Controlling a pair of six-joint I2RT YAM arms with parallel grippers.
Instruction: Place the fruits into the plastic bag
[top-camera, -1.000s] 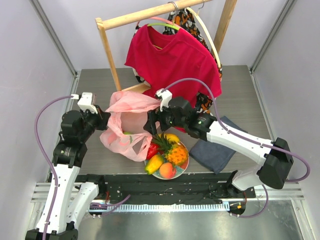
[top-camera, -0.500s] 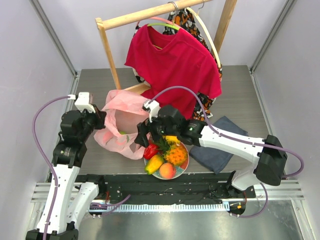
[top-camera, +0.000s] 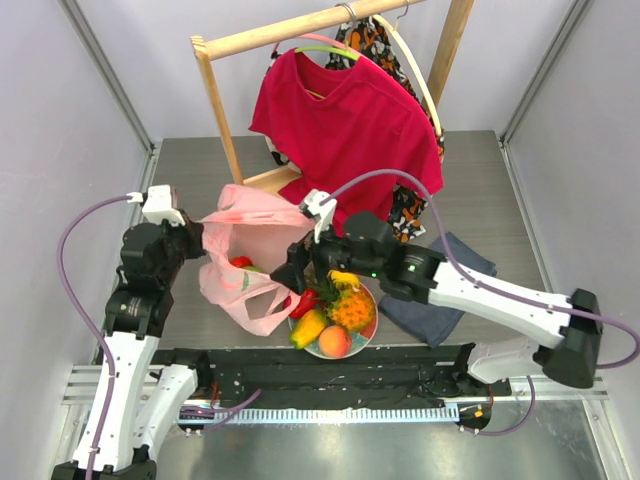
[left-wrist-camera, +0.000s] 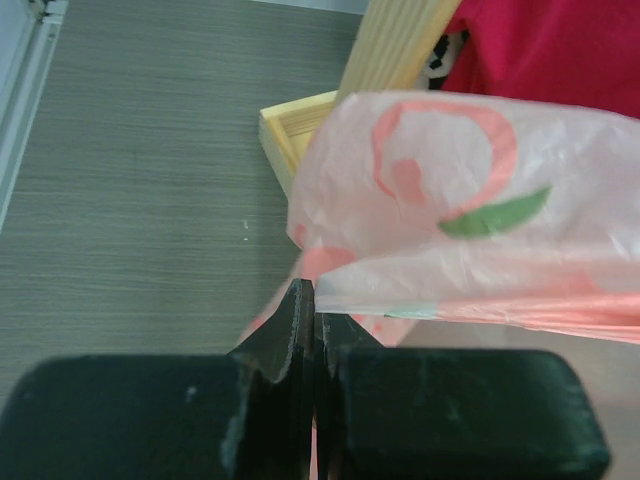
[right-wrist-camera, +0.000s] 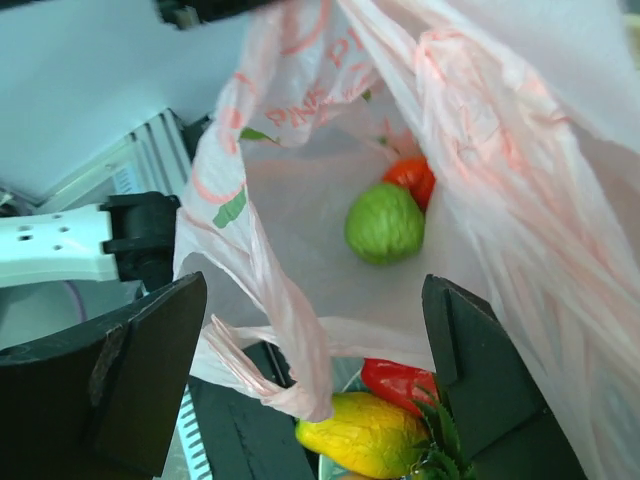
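The plastic bag (top-camera: 245, 270), pinched by the clenched left hand (left-wrist-camera: 312, 305), holds a green fruit (right-wrist-camera: 385, 223) and a red fruit (right-wrist-camera: 412, 180); the right hand (right-wrist-camera: 310, 300) gapes empty at its mouth. Pineapple (top-camera: 352, 305), pepper (top-camera: 305, 303), mango (top-camera: 308, 327) and peach (top-camera: 334, 341) sit on the plate (top-camera: 370, 334) on the table (top-camera: 190, 170).

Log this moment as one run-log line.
left gripper: shut on plastic bag | right gripper: open, at bag mouth | in bag: green fruit, red fruit | on plate: pineapple, mango, pepper, peach
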